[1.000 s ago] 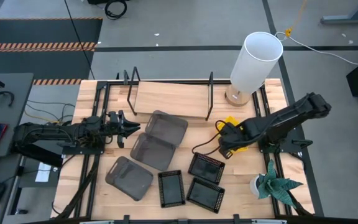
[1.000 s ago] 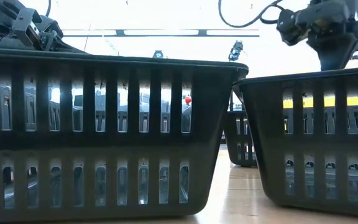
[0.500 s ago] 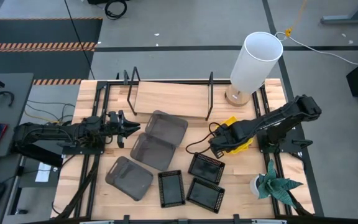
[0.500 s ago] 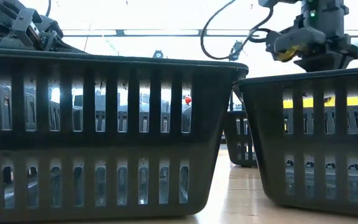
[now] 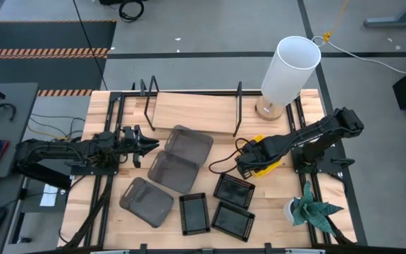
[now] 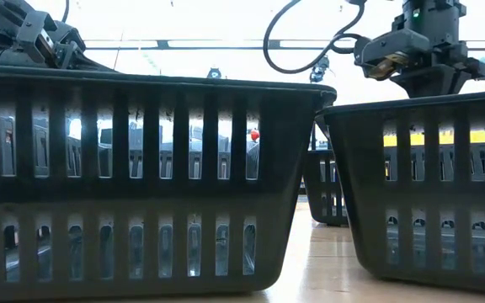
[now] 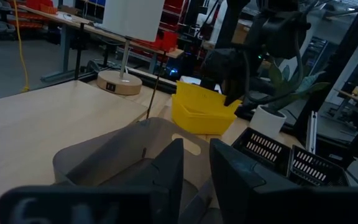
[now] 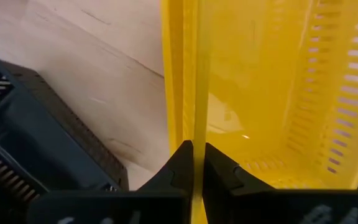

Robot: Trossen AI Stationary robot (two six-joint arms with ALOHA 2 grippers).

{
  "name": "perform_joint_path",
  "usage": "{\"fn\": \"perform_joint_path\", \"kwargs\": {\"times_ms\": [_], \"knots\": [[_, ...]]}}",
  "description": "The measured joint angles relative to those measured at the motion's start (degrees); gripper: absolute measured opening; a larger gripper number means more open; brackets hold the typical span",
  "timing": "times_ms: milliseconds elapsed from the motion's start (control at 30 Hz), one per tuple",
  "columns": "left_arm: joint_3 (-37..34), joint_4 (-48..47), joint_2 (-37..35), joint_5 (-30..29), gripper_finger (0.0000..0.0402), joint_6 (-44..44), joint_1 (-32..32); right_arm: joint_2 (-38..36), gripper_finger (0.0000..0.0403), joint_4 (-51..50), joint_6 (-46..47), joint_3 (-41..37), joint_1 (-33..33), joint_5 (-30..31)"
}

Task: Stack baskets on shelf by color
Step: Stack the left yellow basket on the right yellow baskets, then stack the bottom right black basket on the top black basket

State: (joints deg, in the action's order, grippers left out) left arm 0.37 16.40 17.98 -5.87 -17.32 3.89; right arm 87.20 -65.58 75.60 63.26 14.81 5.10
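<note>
The right gripper (image 8: 194, 155) pinches the thin wall of a yellow basket (image 8: 272, 87) between its fingers. Seen from above, that yellow basket (image 5: 266, 159) sits at about 3 o'clock from the table's middle, just below the white cylinder (image 5: 290, 69).

The shelf (image 5: 192, 113) lies at 12 o'clock, and no basket is on it. Three grey baskets (image 5: 177, 171) lie in a slanted line below it, near the middle. Three black baskets (image 5: 220, 207) lie at about 5 o'clock.

The left gripper (image 5: 146, 146) hangs at 9 o'clock, just beside the grey baskets. Its jaws are a little apart and hold nothing. A small green plant (image 5: 312, 210) stands at 4 o'clock.
</note>
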Motion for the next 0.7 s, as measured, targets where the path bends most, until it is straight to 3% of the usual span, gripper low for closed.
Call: {"fn": "perform_joint_path", "kwargs": {"times_ms": [300, 700], "knots": [[0.0, 0.0, 0.0, 0.0, 0.0086, 0.0, 0.0, 0.0, 0.0042, 0.0, -3.0, 0.0, 0.8, -0.4], [0.0, 0.0, 0.0, 0.0, 0.0091, 0.0, 0.0, 0.0, 0.0091, -1.9, -11.6, 2.6, -0.1, -6.8]]}}
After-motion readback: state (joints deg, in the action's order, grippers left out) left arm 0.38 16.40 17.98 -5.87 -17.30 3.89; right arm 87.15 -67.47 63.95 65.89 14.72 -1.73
